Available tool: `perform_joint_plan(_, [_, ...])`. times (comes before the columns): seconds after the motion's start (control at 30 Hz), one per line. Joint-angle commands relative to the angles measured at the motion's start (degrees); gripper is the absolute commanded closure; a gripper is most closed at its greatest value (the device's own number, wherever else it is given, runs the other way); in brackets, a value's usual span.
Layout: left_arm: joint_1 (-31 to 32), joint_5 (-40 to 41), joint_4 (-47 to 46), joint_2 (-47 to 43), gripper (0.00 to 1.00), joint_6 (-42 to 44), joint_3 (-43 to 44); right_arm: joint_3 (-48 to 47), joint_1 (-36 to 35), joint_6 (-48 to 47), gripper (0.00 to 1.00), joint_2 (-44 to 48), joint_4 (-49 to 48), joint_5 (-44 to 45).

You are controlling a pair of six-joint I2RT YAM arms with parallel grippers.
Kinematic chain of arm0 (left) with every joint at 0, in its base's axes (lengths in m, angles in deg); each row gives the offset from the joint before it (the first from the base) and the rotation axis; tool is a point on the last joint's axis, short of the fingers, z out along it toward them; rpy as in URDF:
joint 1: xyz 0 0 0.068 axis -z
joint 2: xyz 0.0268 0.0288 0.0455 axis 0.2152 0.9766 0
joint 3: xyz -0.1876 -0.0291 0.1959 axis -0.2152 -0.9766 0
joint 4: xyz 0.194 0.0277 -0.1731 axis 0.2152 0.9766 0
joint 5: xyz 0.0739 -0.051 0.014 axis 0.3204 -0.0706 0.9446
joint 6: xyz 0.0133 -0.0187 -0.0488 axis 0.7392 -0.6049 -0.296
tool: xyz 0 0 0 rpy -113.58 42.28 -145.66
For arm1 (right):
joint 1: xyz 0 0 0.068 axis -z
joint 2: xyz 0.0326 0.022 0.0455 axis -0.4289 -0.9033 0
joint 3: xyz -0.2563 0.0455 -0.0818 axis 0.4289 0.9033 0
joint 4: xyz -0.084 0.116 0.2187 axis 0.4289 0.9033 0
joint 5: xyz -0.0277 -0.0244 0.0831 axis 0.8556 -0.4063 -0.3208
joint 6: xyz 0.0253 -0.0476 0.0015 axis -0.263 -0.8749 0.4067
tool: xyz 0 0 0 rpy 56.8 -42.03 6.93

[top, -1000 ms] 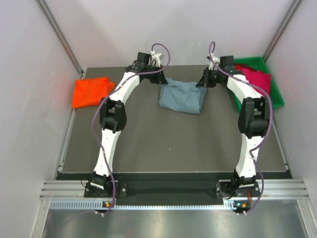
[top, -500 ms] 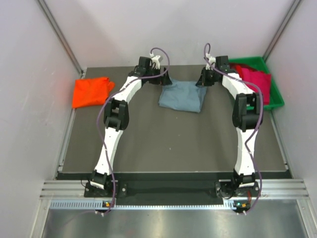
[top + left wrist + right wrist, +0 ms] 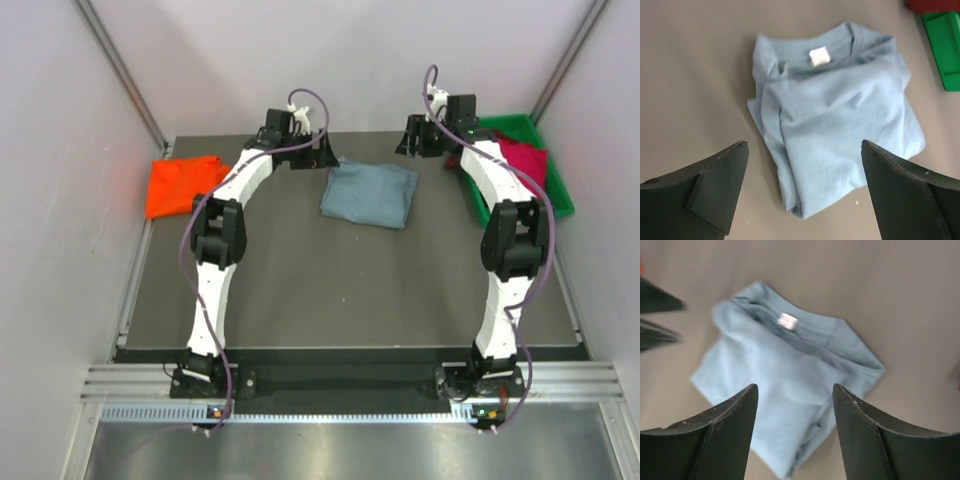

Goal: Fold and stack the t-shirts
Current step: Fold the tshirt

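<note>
Both grippers: left gripper (image 3: 803,145) and right gripper (image 3: 795,387) — jaws spread, empty.
Folded slate-blue cloth t-shirt (image 3: 835,125): flat beneath both jaws — untouched.

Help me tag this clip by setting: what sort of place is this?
Probably a robot lab cell: white panels box in a dark table, two arms are bolted to a metal rail, and a green bin holds shirts.
</note>
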Motion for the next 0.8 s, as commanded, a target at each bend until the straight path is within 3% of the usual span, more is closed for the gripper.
perform_joint_plan(0.0, [-0.9,-4.0,1.3,-1.0,0.01,-3.7,-3.0,-1.7,-2.4,1.7,0.39,2.6,-2.2,-5.9])
perform_joint_plan(0.23, [-1.1,-4.9,1.7,1.0,0.01,-6.0,-4.6,-1.6,-5.9,5.9,0.44,-2.6,-4.3,-12.2])
perform_joint_plan(0.4, [-0.9,-7.4,1.2,2.8,0.01,-4.1,-4.0,-3.1,-7.3,6.8,0.45,-6.1,-4.8,-12.5])
perform_joint_plan(0.77, [0.1,-3.0,4.6,4.3,0.02,1.8,-3.2,-10.6,-6.3,9.0,0.46,-15.6,-6.9,-9.7])
